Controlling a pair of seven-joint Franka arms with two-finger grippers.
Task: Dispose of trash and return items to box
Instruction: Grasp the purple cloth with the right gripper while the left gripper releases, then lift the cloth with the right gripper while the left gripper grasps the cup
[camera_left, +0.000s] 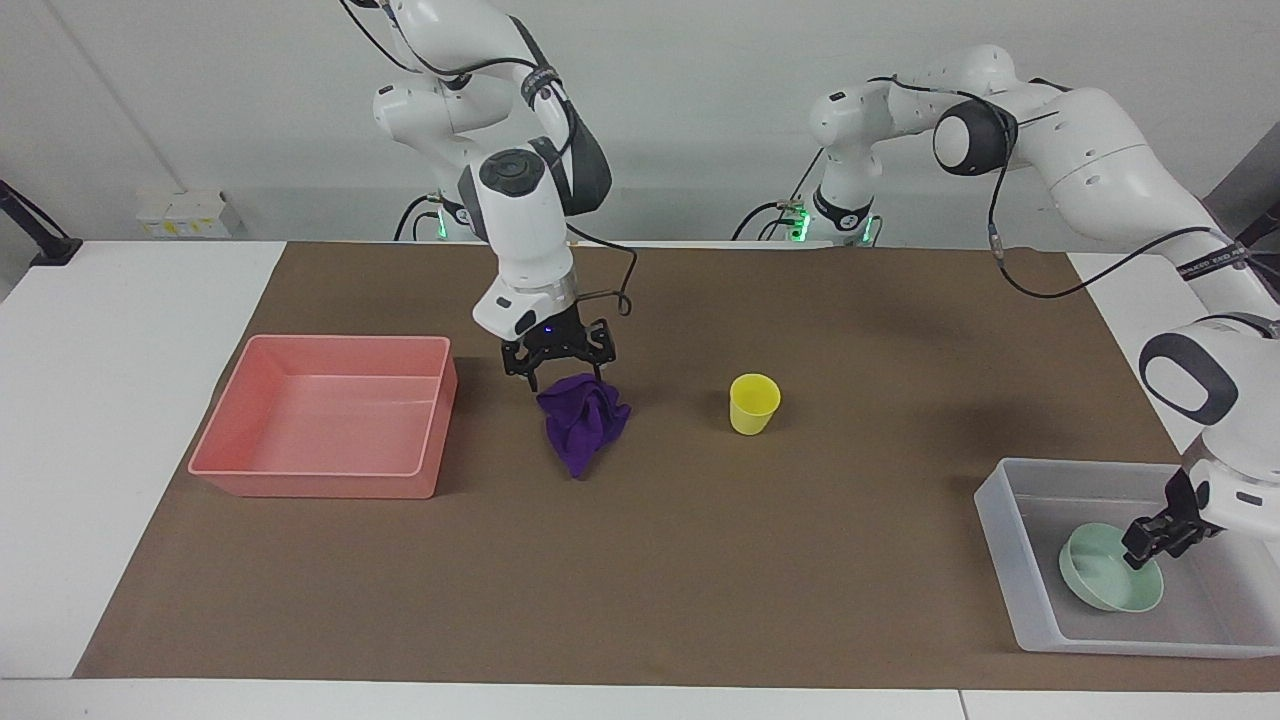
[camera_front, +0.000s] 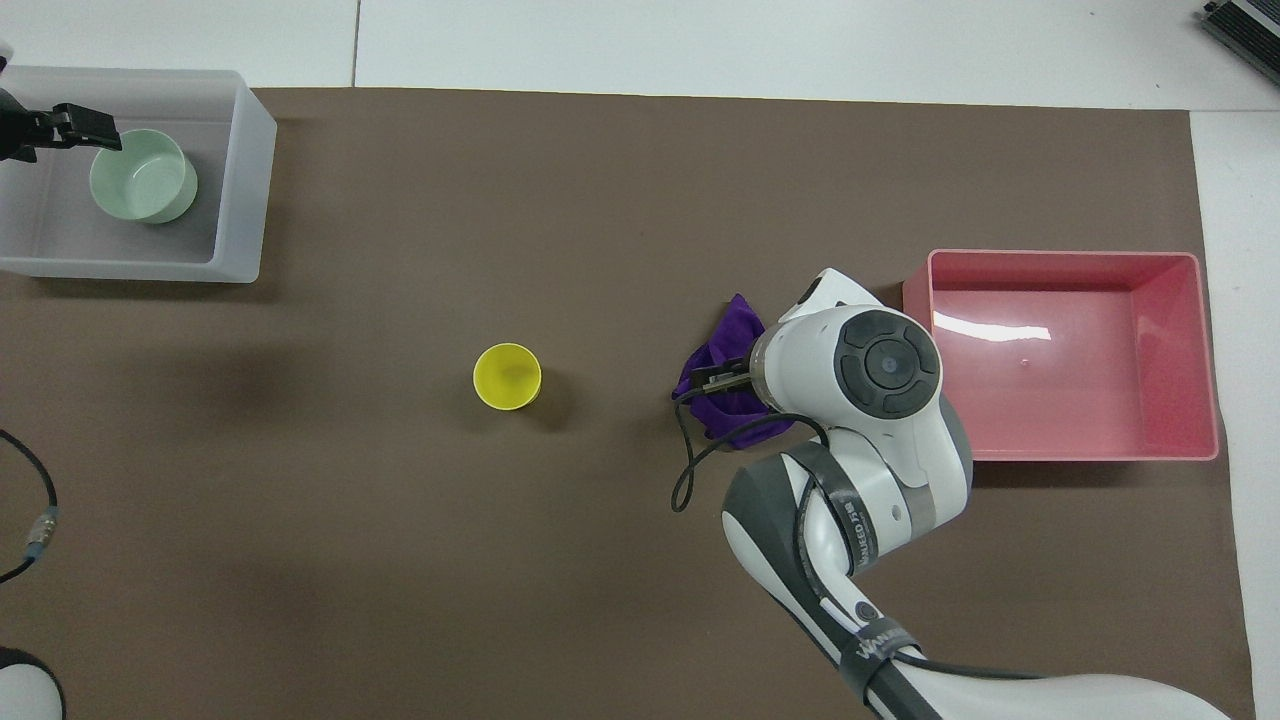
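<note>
1. Purple cloth (camera_left: 583, 420) lies crumpled near the middle of the desk (camera_left: 140, 300), between the pink tray (camera_left: 325, 416) and the yellow cup (camera_left: 753, 403).
2. Brown paper (camera_left: 700, 560) covers most of the white desk; a plain pale wall (camera_left: 700, 150) stands at the robots' end of the room.
3. Counted: one cloth, one cup, one green bowl (camera_left: 1108, 582), one pink tray, one clear box (camera_left: 1010, 540), two arms.
4. Right claw (camera_left: 562, 378) hangs directly over the cloth, its fingers spread apart with their tips at the cloth's top edge; whether they touch it cannot be told.
5. Bowl sits inside the clear box at the left arm's end of the desk, farther from the robots than the cup.
6. Left claw (camera_left: 1150, 535) is over the box at the bowl's rim; its fingers look apart and free of the bowl in the overhead view (camera_front: 85, 128).
7. Cup stands upright and alone on the paper, well apart from the box.
8. Pink tray rests at the right arm's end of the desk, holding nothing.
</note>
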